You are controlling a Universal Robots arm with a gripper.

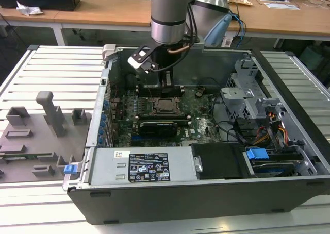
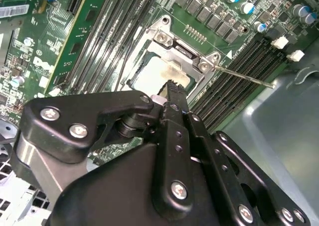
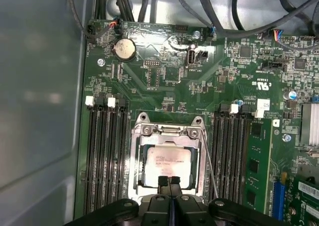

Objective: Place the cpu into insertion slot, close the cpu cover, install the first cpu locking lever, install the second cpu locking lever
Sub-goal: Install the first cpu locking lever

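Note:
The cpu (image 3: 168, 164) lies flat in the insertion slot (image 3: 138, 185) on the green board, its silver top showing through the window of the cpu cover (image 3: 167, 131), which lies down over it. My gripper (image 3: 168, 180) hovers over the chip's edge, fingers shut together with nothing between them. In the second wrist view the gripper's tip (image 2: 172, 85) is just above the cpu (image 2: 149, 74), beside the cover's hinge plate (image 2: 182, 49). A thin wire locking lever (image 3: 209, 166) runs along one side of the socket and sticks out free over the memory slots (image 2: 249, 76). The exterior view shows the gripper (image 1: 166, 84) above the socket (image 1: 166, 105).
Long memory slots (image 3: 104, 156) flank the socket on both sides. A black expansion card (image 1: 159, 126) lies just in front of it. The case wall (image 3: 40, 111), cables (image 1: 232, 131) and drive cage (image 1: 247, 89) crowd the board. A grey fixture tray (image 1: 41, 136) sits at the exterior view's left.

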